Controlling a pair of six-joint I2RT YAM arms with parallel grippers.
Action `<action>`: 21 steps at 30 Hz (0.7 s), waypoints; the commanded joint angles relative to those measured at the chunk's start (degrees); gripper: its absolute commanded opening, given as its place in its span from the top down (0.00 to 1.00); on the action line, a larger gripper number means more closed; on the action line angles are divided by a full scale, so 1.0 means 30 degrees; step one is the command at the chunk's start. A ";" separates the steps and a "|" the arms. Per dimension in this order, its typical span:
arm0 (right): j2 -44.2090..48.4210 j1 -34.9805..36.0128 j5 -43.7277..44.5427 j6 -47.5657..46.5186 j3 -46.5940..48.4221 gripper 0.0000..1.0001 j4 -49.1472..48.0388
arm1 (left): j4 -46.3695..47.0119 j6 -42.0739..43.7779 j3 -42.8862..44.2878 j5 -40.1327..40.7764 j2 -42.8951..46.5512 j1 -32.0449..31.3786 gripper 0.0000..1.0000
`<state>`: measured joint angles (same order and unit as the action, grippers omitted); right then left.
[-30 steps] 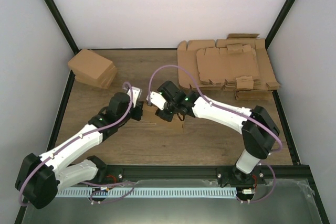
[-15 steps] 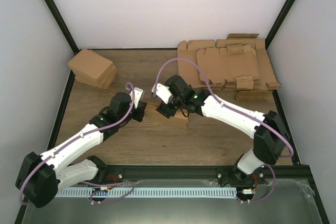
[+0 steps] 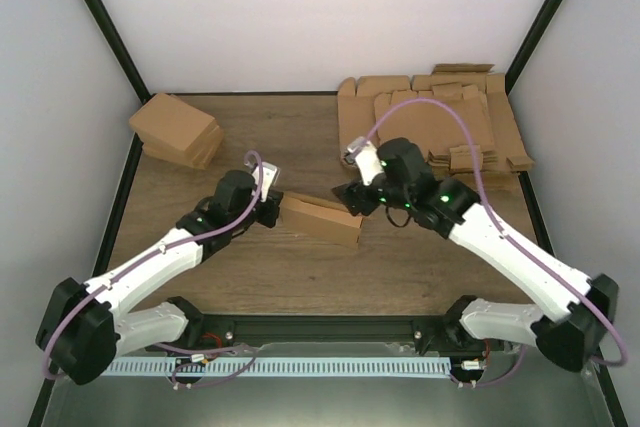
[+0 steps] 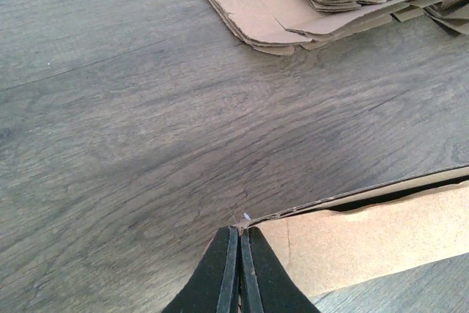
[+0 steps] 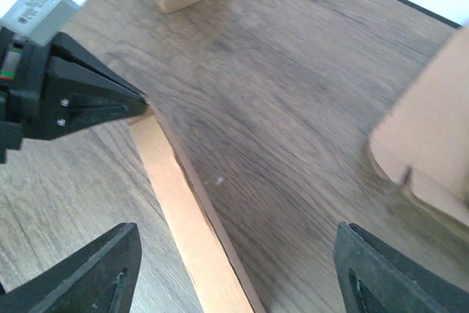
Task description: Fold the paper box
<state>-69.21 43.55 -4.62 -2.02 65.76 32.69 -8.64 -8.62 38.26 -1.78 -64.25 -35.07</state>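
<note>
The paper box point(image 3: 322, 220) stands on the wooden table point(image 3: 300, 282) as a long, narrow brown box, set at a slant, its left end a little farther from the arm bases than its right end. In the left wrist view its top face stands slightly off the far wall, leaving a thin dark gap along the far edge.

At the box's left end the left gripper point(image 4: 239, 231) has its jaws pressed fully together, pinching the box's corner at the very tips. The right wrist view shows that same dark, pointed gripper meeting the corner.

Over the box's right end hangs the right gripper point(image 5: 236, 232), its jaws spread wide and gripping nothing. From its own camera the box's narrow top face runs between the two black fingers point(image 5: 88, 273). Neither finger touches the cardboard.

Beyond the box and to its right, well apart from it, a thick pile of flat cardboard sheets point(image 3: 440, 132) sits by the back edge of the table, with tabs and flaps sticking out at its edges. Beyond the box and to its left, also well apart, is a small stack of folded brown cartons point(image 3: 178, 130)
</note>
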 commanded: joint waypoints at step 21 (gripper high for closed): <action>0.1649 -0.1318 0.0662 0.5151 -0.2114 0.48 0.4135 | -0.0482 0.0355 0.0904 -0.0227 -0.0853 -0.0117 0.96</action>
<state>-62.08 39.88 -1.87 12.14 59.02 43.77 -8.84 -8.29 39.97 -1.83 -66.39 -35.09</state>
